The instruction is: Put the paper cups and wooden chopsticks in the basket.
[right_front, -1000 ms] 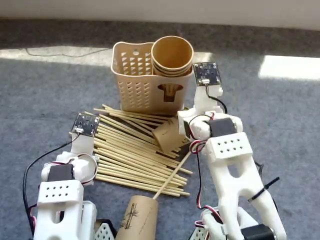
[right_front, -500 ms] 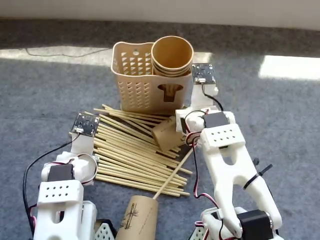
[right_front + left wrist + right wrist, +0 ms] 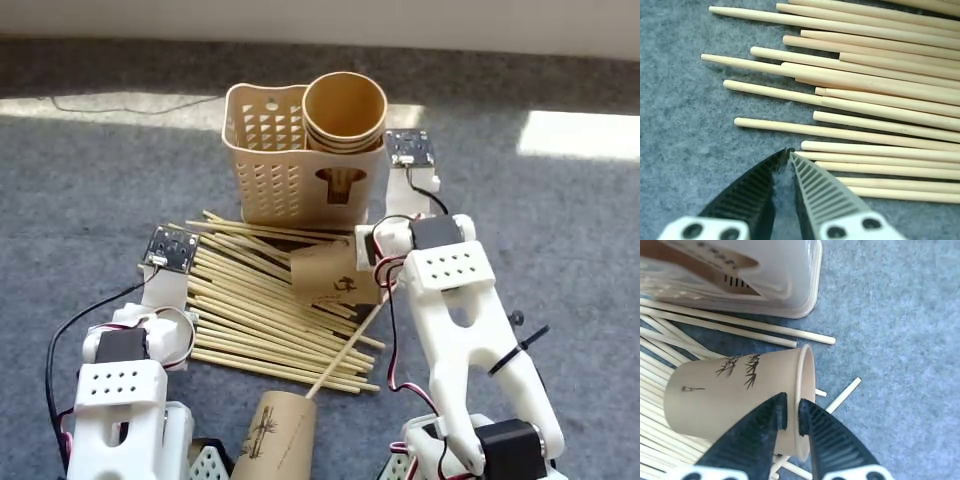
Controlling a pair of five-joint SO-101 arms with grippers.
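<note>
We shifted our right arm [image 3: 450, 290] near the basket [image 3: 265, 150]. The paper cup [image 3: 335, 276], pinched at its rim by the right gripper [image 3: 791, 415], turned to lie crosswise over the chopsticks [image 3: 260, 310].

Paper cups [image 3: 344, 110] in basket [image 3: 262, 165], loose chopsticks [image 3: 250, 305] nearby.

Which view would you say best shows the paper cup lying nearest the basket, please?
The right wrist view: the cup lies on its side with its rim pinched in the right pincer. The high view shows it on the chopsticks, partly behind the arm. The left wrist view faces chopsticks.
</note>
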